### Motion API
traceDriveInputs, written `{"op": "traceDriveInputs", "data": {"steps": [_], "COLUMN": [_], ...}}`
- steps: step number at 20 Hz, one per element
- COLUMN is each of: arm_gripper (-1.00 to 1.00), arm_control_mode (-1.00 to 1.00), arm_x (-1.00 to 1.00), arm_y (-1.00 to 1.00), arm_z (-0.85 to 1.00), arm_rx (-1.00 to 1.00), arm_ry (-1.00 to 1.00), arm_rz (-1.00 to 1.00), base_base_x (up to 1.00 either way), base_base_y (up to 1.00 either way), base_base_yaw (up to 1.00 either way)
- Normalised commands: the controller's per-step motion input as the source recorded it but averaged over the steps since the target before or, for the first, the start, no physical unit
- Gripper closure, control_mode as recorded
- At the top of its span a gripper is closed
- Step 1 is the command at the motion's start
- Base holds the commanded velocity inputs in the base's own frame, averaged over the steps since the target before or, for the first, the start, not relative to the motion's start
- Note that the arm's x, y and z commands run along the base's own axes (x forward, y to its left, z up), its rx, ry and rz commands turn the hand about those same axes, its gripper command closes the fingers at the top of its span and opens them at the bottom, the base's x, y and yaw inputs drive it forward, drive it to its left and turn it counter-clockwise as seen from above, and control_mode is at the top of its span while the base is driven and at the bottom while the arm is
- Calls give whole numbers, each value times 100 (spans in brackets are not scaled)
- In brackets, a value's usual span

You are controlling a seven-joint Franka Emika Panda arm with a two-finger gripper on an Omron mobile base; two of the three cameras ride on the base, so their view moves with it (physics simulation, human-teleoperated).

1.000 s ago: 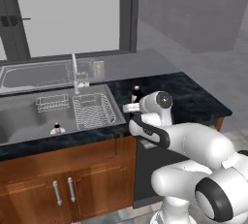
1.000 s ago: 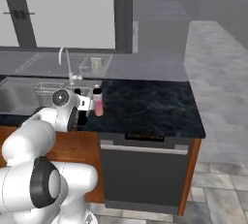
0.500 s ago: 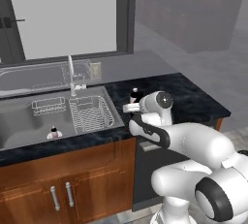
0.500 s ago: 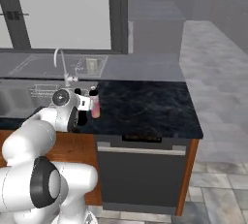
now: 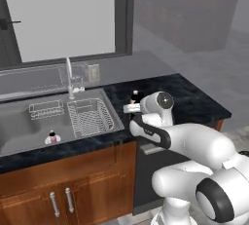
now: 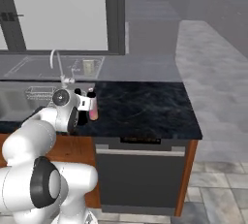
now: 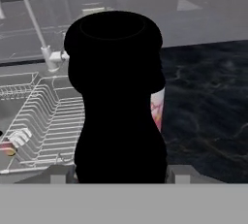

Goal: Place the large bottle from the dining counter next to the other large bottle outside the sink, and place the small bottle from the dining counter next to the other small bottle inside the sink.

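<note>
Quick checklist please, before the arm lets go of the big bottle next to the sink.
1. Held large bottle sits between the fingers of the gripper: ok.
2. Held large bottle upright: ok.
3. Other large bottle just behind it, on the counter outside the sink: ok.
4. Held bottle's base resting on the counter: cannot tell.
5. Gap between the two bottles: cannot tell.
6. Small bottle standing in the sink, away from the gripper: ok.

The black stone counter [image 5: 194,103] runs ahead of me over wooden cabinets [image 5: 58,190]. The steel sink [image 5: 19,143] is set into it, with the faucet [image 5: 69,75] at its back edge. A wire rack [image 5: 90,117] and a small bottle [image 5: 52,136] sit in the basin. A large bottle [image 7: 157,107] stands on the stone just beside the sink.
</note>
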Motion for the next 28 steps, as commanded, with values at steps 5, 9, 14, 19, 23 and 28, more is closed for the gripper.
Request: {"op": "traceDriveInputs", "data": {"steps": [5, 9, 14, 19, 23, 28], "arm_gripper": [100, 100, 100, 100, 100, 100], "arm_control_mode": [100, 100, 100, 100, 100, 100], "arm_x": [0, 0, 0, 0, 0, 0], "arm_y": [0, 0, 0, 0, 0, 0], "arm_z": [0, 0, 0, 0, 0, 0], "arm_rx": [0, 0, 0, 0, 0, 0], "arm_ry": [0, 0, 0, 0, 0, 0], "arm_rz": [0, 0, 0, 0, 0, 0], "base_base_x": [10, 0, 0, 6, 3, 1], "base_base_y": [48, 63, 57, 35, 22, 19], "base_base_yaw": [-6, -9, -10, -9, -15, -22]}}
